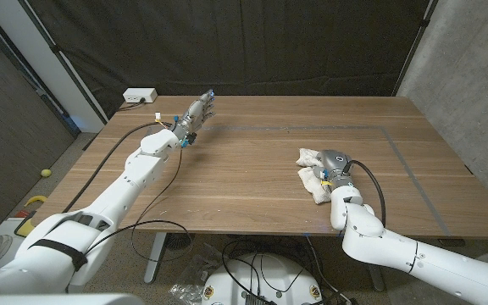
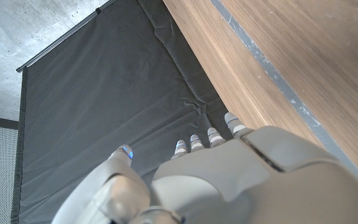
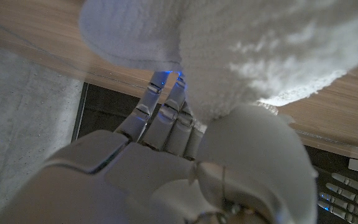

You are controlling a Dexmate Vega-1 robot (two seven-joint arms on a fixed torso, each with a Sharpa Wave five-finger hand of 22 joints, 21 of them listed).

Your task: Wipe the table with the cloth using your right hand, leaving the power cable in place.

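While the right hand [image 1: 335, 166] sits low in the right half of the head view, it rests on top of the white cloth [image 1: 312, 176], which lies bunched on the wooden table [image 1: 252, 182] and spills out to the left and toward the near edge from under the hand. Seen from the right wrist, the fingers [image 3: 166, 109] lie close together and curl against the fluffy cloth [image 3: 247, 56], so the hand appears to be pressing or gripping it, though how firmly cannot be told. This looks like the wiping step itself, at or near its start, and the next move would call for steady downward pressure while the cloth is dragged across the boards, with the stroke kept short of the cable. Farther up and to the left, the left hand [image 1: 197, 111] hangs raised above the table with its fingers [image 2: 210, 134] loosely apart and holding nothing. A thin black cable [image 1: 138, 127] runs beside that arm to its wrist, and a white power strip [image 1: 139, 96] sits at the far left corner. Beyond the table hangs a dark curtain [image 1: 252, 42], with a grey concrete wall [image 1: 464, 59] at the upper right.
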